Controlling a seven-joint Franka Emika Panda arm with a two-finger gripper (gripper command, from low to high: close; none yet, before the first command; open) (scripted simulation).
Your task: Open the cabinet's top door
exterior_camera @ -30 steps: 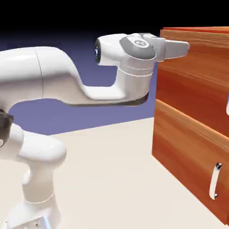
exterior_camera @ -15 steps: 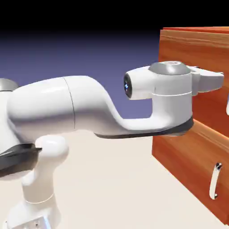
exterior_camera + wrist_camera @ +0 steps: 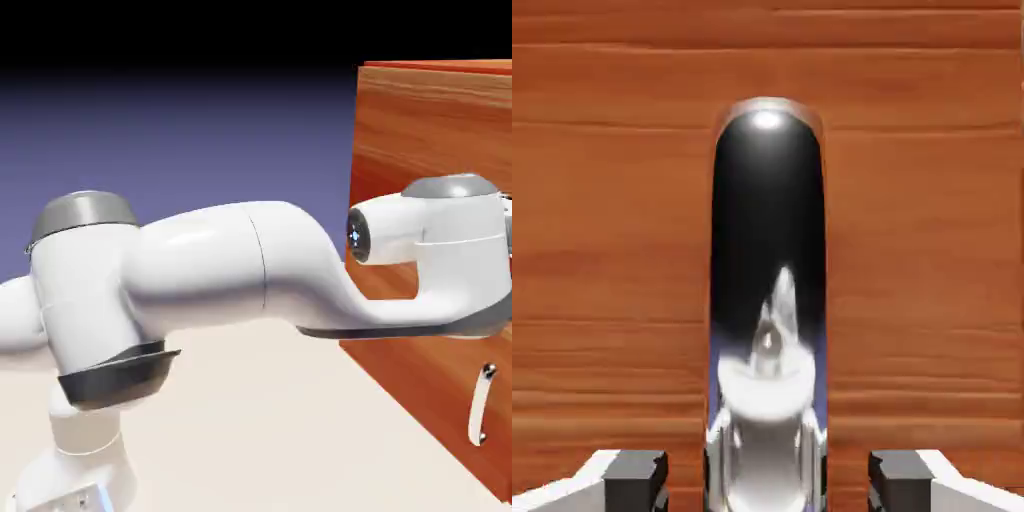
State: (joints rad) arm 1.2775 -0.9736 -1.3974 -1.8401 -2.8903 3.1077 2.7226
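Silver bar handle of the top door runs lengthwise up the hand view, the hand open around it.

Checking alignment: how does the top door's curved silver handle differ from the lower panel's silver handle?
The top door's curved silver handle sits within the gripper; the lower panel's silver handle stands free. From outside the hand hides the top one; the lower shows fully. Both silver.

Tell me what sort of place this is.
Most likely a simulated test scene, not a real room: a white robot arm on a bare pale table, a glossy wood-grain cabinet with silver handles, and a plain blue-violet backdrop.
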